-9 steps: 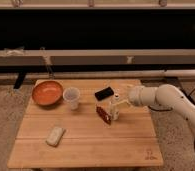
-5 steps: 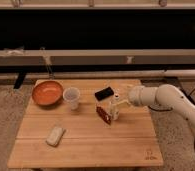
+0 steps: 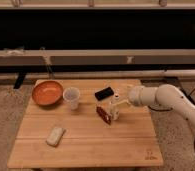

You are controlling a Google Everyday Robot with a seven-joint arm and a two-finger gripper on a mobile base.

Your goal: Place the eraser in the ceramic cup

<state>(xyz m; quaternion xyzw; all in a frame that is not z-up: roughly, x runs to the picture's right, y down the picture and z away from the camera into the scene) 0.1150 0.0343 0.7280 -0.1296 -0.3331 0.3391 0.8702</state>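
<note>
Gripper [image 3: 116, 111]: reaching in from the right on the white arm [image 3: 161, 95], it hangs well above the centre-right of the table. Its fingers are spread and hold nothing. Just beside it on its left lies a reddish-brown elongated object [image 3: 104, 114], and whether a fingertip touches that object cannot be told. The eraser [image 3: 104, 93] lies flat on the table behind the gripper and apart from it, not yet taken up. By appearance it is a small black block, judged light, stiff enough not to crush, and grippy rather than slick. It is best taken across its short width, from above, near the middle. The ceramic cup [image 3: 71, 97] stands upright to the left of the eraser, with an orange bowl [image 3: 47, 92] just beyond it. The cup is judged light and easy to tip, so the drop should be made clear of its rim. A pale rounded block [image 3: 56, 135] lies near the front left. The wooden table [image 3: 91, 147] is flat and bare-grained and stands on a speckled floor [image 3: 6, 125]. Behind it a pale rail [image 3: 91, 56] runs below a dark window band.
</note>
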